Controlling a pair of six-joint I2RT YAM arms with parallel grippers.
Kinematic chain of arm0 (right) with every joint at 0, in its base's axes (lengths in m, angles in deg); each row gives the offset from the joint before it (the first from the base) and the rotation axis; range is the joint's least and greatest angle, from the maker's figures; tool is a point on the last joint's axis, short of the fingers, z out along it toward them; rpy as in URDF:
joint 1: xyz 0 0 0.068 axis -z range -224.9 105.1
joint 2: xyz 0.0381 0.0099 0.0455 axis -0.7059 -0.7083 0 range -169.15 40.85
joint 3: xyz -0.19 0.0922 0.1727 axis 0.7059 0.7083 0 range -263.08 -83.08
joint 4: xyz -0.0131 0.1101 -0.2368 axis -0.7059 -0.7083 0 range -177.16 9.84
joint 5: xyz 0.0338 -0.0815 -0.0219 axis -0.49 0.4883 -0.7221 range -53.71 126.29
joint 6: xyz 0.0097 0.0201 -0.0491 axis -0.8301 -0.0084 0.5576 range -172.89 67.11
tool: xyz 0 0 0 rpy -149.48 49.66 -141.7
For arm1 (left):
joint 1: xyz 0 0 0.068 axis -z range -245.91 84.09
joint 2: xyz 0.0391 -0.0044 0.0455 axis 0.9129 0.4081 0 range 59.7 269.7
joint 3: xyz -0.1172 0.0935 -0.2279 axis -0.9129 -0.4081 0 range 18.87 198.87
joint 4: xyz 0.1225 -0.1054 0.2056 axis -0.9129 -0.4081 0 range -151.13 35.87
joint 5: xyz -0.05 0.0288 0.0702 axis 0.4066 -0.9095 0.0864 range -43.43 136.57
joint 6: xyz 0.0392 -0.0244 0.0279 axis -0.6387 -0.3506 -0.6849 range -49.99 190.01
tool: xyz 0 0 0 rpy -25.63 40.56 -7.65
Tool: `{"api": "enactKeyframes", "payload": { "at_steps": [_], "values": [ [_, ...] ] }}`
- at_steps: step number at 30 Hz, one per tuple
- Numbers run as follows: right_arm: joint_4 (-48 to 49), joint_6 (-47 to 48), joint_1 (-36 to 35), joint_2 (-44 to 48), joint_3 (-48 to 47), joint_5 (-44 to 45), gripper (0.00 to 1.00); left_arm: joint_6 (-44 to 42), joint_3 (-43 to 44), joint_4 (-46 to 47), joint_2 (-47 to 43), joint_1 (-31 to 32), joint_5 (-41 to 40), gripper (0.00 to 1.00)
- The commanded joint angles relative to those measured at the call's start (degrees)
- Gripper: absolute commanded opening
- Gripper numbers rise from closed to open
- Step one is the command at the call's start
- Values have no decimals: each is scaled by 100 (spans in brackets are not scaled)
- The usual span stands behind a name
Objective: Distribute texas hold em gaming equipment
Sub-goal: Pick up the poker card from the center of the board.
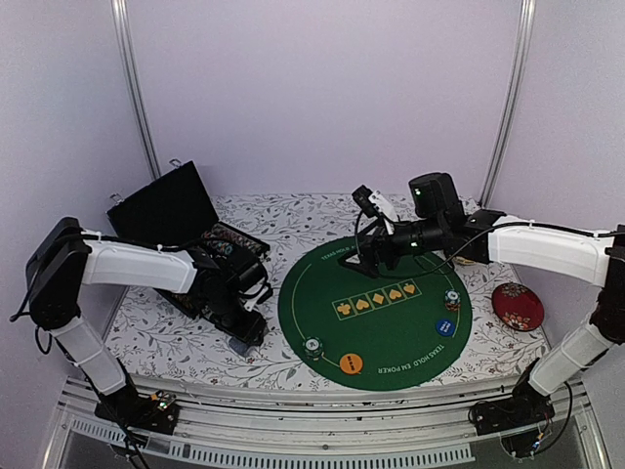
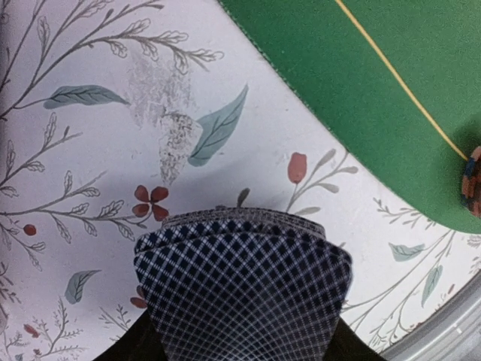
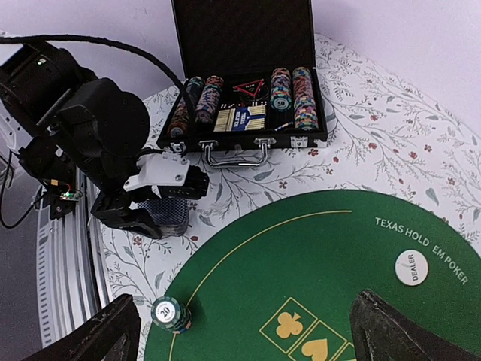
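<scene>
My left gripper (image 1: 244, 330) is shut on a deck of blue-backed cards (image 2: 244, 286), held low over the floral cloth just left of the green poker mat (image 1: 391, 337). The right wrist view shows the deck (image 3: 167, 214) between its fingers. My right gripper (image 1: 368, 256) is open and empty above the mat's far-left edge; its fingers (image 3: 113, 335) frame the bottom of the right wrist view. Chip stacks stand at the mat's near left (image 1: 312, 347) (image 3: 170, 313) (image 2: 473, 182) and right (image 1: 451, 300). A blue disc (image 1: 444, 327), an orange disc (image 1: 352, 363) and a white dealer disc (image 3: 411, 268) lie on the mat.
An open black case (image 1: 186, 210) with rows of chips and a card box (image 3: 242, 118) stands at the back left. A red round cushion (image 1: 518, 306) lies right of the mat. The table's metal front rail (image 1: 322, 410) runs along the near edge.
</scene>
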Motion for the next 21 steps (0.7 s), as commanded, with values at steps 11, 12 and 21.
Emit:
{"api": "enactKeyframes", "payload": {
  "at_steps": [11, 12, 21],
  "values": [
    [-158, -1910, 447, -2100, -1703, -2021, 99, -1054, 1316, -1401, -203, 981, -1093, 53],
    [-103, -1959, 443, -2200, -1726, -2213, 99, -1118, 1373, -1432, -216, 995, -1142, 53],
    [779, -2483, 365, -2569, -1296, -3154, 100, -1673, 1742, -1431, -320, 1043, -1172, 53]
  ]
}}
